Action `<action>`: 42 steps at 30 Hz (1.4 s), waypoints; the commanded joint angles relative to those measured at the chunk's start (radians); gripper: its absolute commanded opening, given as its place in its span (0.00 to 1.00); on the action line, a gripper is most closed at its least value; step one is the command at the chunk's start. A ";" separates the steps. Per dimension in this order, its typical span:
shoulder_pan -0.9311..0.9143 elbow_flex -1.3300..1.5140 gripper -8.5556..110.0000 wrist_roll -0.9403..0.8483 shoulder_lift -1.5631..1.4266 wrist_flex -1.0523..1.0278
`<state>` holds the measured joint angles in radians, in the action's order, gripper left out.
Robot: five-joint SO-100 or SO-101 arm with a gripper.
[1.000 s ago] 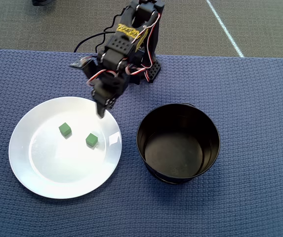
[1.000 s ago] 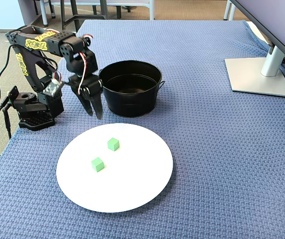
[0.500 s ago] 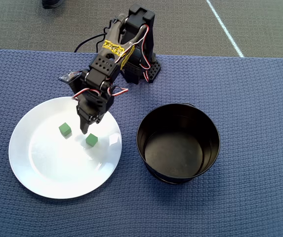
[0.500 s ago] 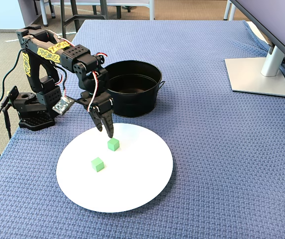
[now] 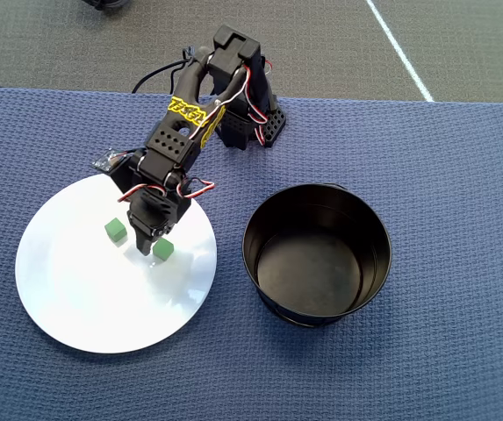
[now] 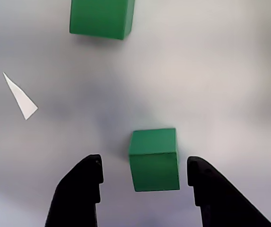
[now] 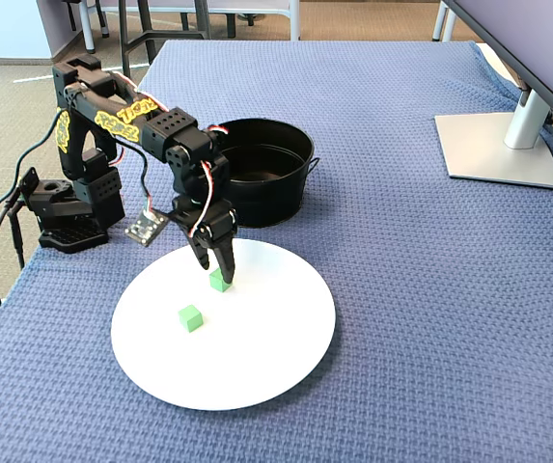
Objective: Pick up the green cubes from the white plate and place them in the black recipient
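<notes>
Two green cubes lie on the white plate (image 5: 75,298). One cube (image 6: 154,158) sits between my open fingers, nearer the right finger in the wrist view and touching neither; it also shows in the overhead view (image 5: 165,251) and the fixed view (image 7: 220,282). The other cube (image 5: 116,231) lies free further out on the plate (image 7: 257,357), in the fixed view (image 7: 191,317) and at the top left of the wrist view (image 6: 102,16). My gripper (image 5: 153,246) (image 6: 144,163) (image 7: 218,273) is low over the plate. The black recipient (image 5: 255,232) (image 7: 266,198) stands empty beside the plate.
A blue woven cloth (image 5: 444,351) covers the table. The arm's base (image 7: 69,217) stands at the table's edge, with a small board (image 7: 148,227) hanging beside the gripper. A monitor stand (image 7: 493,145) sits far from the plate.
</notes>
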<state>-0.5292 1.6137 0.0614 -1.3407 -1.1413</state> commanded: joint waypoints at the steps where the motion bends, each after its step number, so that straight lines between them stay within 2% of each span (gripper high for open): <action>1: -0.005 -0.083 0.20 -0.029 0.028 0.017; 9: 0.012 -0.107 0.18 -0.080 0.080 -0.002; 14: 0.015 -0.107 0.08 -0.101 0.086 -0.003; 22: 0.003 -0.089 0.07 -0.081 0.043 -0.003; 31: 0.000 -0.238 0.07 0.043 -0.351 -0.399; 36: 0.121 -0.318 0.07 0.120 -0.509 -0.462; 39: 0.273 -0.351 0.07 0.184 -0.554 -0.489; 42: 0.451 -0.301 0.07 0.238 -0.535 -0.399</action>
<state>-0.2654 1.3269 0.2408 -1.8331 -1.6045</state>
